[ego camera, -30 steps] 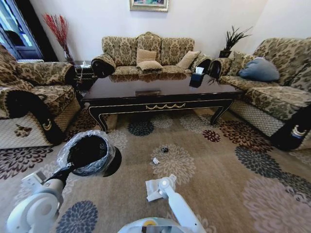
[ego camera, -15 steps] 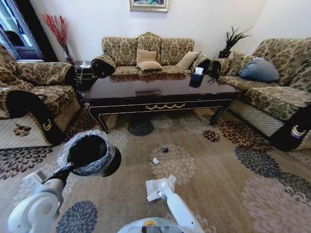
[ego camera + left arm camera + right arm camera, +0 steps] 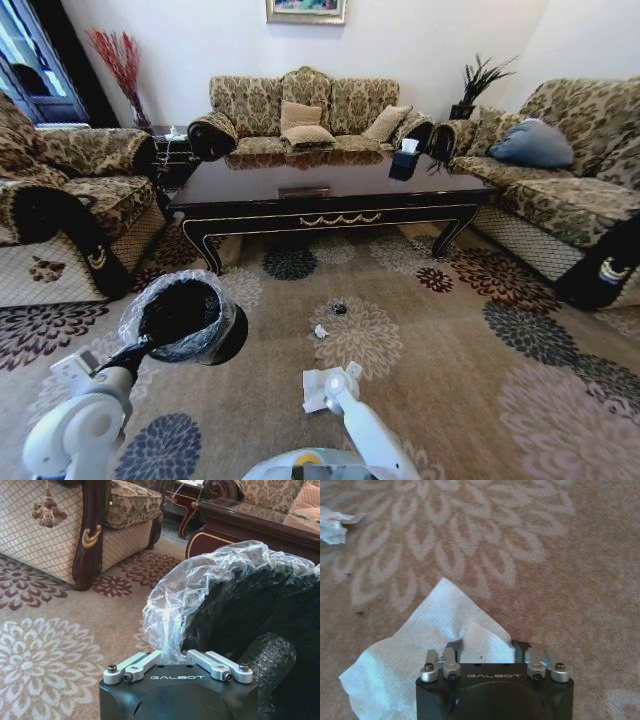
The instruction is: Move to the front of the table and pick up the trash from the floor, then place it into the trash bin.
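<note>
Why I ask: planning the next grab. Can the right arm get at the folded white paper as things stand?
Probably yes: the right gripper sits directly over the folded white paper on the carpet, fingers apart, with nothing between.

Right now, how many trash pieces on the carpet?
3: white paper sheet at the right gripper, crumpled scrap farther out, dark bit nearest the table. More may be hidden.

Trash (image 3: 321, 331) before table (image 3: 330, 180)

"GALBOT" on both hands (image 3: 177, 655) (image 3: 491, 652) (white lettering).
</note>
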{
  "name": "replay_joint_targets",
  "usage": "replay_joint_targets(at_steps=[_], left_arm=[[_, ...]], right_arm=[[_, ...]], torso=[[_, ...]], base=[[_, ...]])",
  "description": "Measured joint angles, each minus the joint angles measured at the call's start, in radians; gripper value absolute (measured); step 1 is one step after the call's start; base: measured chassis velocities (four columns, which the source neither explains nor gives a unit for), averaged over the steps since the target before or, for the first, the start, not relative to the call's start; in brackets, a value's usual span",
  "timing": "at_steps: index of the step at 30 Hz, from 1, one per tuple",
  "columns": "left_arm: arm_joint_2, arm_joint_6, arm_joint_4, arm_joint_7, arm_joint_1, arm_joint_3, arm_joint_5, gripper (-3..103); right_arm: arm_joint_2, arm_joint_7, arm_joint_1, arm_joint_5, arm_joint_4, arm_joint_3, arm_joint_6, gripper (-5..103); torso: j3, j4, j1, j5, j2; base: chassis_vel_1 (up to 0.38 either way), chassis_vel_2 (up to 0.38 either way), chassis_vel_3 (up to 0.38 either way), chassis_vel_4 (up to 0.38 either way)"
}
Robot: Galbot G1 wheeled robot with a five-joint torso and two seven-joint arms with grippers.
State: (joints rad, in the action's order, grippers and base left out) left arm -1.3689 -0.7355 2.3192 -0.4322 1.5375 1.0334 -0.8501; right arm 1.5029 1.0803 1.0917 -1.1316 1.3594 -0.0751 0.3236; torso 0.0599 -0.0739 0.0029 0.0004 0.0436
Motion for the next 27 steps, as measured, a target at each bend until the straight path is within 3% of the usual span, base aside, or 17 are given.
replay_joint_targets(at_steps=[2, 5, 7, 14, 27], left_arm=[[0.0, 0.0, 0.0, 0.0, 0.0, 0.0, 0.0, 2], [-0.001, 0.0, 0.0, 0.0, 0.002, 0.0, 0.003, 2], [-0.002, 0.0, 0.0, 0.0, 0.003, 0.0, 0.003, 2], [0.0, 0.0, 0.0, 0.0, 0.007, 0.006, 0.004, 2], [-0.005, 0.0, 0.004, -0.001, 0.01, 0.0, 0.011, 2]], right_arm=[[-0.001, 0.0, 0.002, 0.001, 0.005, 0.005, 0.0, 52], [-0.005, -0.001, 0.011, 0.007, 0.028, 0.022, -0.001, 36], [-0.006, 0.0, 0.014, 0.009, 0.036, 0.026, -0.001, 36], [-0.03, -0.005, 0.037, 0.022, 0.091, 0.064, 0.0, 3], [-0.053, -0.024, 0.04, 0.097, 0.073, 0.068, -0.012, 0]], torso=[[0.0, 0.0002, 0.0, 0.0, 0.0], [0.0, 0.0001, 0.0, 0.0, 0.0], [0.0, 0.0, 0.0, -0.0001, 0.0], [0.0, 0.0, 0.0, -0.0003, 0.0], [0.0, -0.0001, 0.0, -0.0004, 0.0]], base=[[0.0, 0.0, 0.0, 0.0], [0.0, 0.0, 0.0, 0.0], [0.0, 0.0, 0.0, 0.0], [0.0, 0.0, 0.0, 0.0], [0.0, 0.0, 0.0, 0.0]])
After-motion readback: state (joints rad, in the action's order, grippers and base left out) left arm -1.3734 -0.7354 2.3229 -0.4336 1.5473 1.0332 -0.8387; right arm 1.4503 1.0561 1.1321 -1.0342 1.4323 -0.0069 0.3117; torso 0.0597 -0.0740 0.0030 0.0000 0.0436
